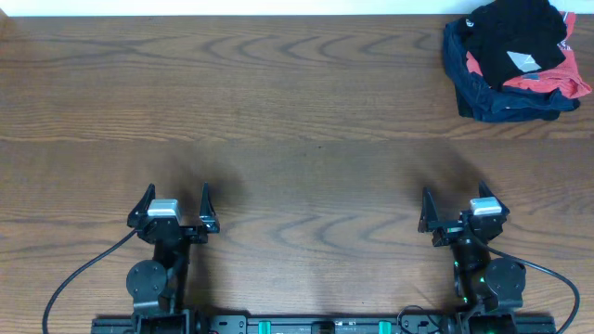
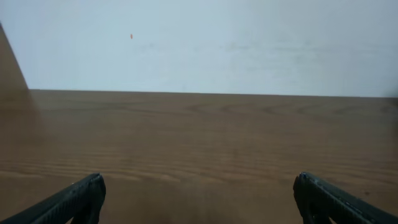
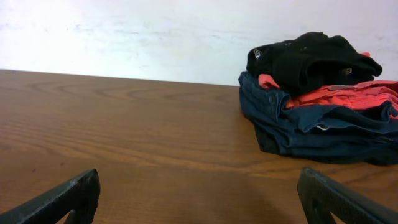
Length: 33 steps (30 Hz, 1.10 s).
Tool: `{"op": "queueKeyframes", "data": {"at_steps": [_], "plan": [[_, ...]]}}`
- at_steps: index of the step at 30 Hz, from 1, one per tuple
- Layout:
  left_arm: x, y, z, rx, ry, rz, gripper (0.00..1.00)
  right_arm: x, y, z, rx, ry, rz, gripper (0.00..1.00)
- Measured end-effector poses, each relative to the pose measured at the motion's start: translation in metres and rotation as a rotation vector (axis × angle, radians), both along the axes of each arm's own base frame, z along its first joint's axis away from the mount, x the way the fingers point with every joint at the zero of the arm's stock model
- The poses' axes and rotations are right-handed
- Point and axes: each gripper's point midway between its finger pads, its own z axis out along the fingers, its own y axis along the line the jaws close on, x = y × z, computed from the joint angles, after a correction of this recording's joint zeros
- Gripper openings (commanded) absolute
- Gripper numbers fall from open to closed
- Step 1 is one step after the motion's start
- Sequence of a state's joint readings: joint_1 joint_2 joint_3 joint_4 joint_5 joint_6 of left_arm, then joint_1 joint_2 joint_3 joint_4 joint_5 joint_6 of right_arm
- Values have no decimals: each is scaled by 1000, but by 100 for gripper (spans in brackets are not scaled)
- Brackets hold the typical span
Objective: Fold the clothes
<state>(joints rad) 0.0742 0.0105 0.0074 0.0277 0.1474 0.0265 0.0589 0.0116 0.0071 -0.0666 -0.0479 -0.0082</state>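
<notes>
Trousers [image 1: 513, 37] atop far-right pile — well beyond both spread grippers.

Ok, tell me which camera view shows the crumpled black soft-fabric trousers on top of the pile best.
The right wrist view: the crumpled black soft-fabric trousers sit close and side-on atop the red garment and navy garment. The overhead view shows them small in the far right corner. The left wrist view shows only bare table.

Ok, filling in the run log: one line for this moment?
left gripper open | right gripper open | black trousers atop pile, untouched
</notes>
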Motion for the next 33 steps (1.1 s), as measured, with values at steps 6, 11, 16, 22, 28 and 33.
{"op": "queueKeyframes", "data": {"at_steps": [6, 11, 16, 22, 28, 33], "plan": [[-1, 4, -8, 0, 38, 27, 98, 0, 0, 0, 0, 0, 0, 99], [-1, 6, -8, 0, 39, 36, 98, 0, 0, 0, 0, 0, 0, 99], [-1, 6, -8, 1, 39, 39, 98, 0, 0, 0, 0, 0, 0, 99], [-1, 6, -8, 1, 39, 39, 98, 0, 0, 0, 0, 0, 0, 99], [-1, 6, -8, 1, 39, 39, 98, 0, 0, 0, 0, 0, 0, 99], [-1, 6, -8, 1, 39, 39, 98, 0, 0, 0, 0, 0, 0, 99]]}}
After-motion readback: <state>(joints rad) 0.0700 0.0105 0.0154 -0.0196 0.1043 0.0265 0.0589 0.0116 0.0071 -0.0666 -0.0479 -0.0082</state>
